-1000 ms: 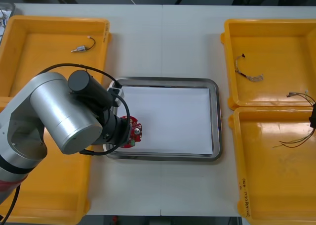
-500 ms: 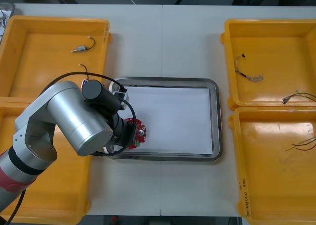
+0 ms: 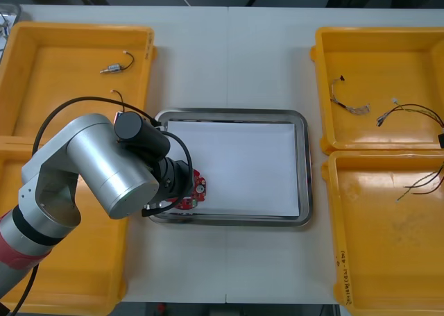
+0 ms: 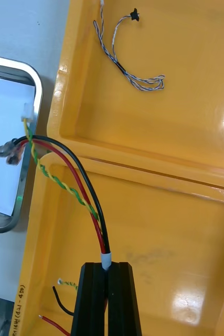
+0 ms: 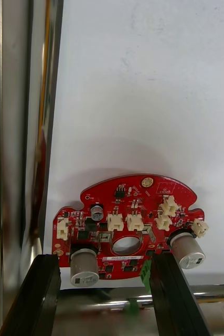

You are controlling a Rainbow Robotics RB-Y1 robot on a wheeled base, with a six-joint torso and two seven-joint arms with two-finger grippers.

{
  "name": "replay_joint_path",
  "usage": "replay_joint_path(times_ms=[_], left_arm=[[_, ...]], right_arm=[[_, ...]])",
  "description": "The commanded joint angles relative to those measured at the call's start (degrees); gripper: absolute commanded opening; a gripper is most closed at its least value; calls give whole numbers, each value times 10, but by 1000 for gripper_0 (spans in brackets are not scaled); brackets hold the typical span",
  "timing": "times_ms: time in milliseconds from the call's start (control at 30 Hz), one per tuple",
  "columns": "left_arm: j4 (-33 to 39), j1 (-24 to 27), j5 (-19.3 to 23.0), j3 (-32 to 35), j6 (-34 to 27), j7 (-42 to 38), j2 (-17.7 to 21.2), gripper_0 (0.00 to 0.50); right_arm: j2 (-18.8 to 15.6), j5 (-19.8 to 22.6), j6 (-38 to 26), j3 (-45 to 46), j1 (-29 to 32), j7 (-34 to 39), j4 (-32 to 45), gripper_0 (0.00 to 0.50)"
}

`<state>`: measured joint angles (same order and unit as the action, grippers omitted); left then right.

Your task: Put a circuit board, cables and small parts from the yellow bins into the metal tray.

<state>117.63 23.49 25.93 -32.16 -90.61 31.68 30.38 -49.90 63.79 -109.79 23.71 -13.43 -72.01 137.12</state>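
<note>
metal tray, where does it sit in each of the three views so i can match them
Front view: metal tray mid-table, between the yellow bins.
Left wrist view: its shiny rim, and the white inside under the circuit board at the left tool.
Right wrist view: two rounded corners, beside the bins, past the cable in the right tool.
Shared landmark: the tray's white inside.

- Round red circuit board (image 5: 127, 231), components up, between the left gripper's open fingers, in the metal tray (image 5: 17, 157) corner.
- Red, black and yellow-green cable (image 4: 64, 173), pinched in the right gripper (image 4: 110, 265).
</note>
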Motion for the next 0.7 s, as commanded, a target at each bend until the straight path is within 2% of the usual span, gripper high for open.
replay_joint_path(times_ms=[33, 367, 700], left_arm=[[8, 24, 1, 1, 6, 39, -9, 500], [39, 33, 37, 61, -27, 54, 7, 500], [80, 45, 139, 178, -97, 73, 50, 500]], right_arm=[[-48, 12, -2, -23, -20, -36, 22, 0], [-53, 24, -2, -64, -51, -61, 21, 0], [-53, 16, -2, -150, -121, -73, 21, 0]])
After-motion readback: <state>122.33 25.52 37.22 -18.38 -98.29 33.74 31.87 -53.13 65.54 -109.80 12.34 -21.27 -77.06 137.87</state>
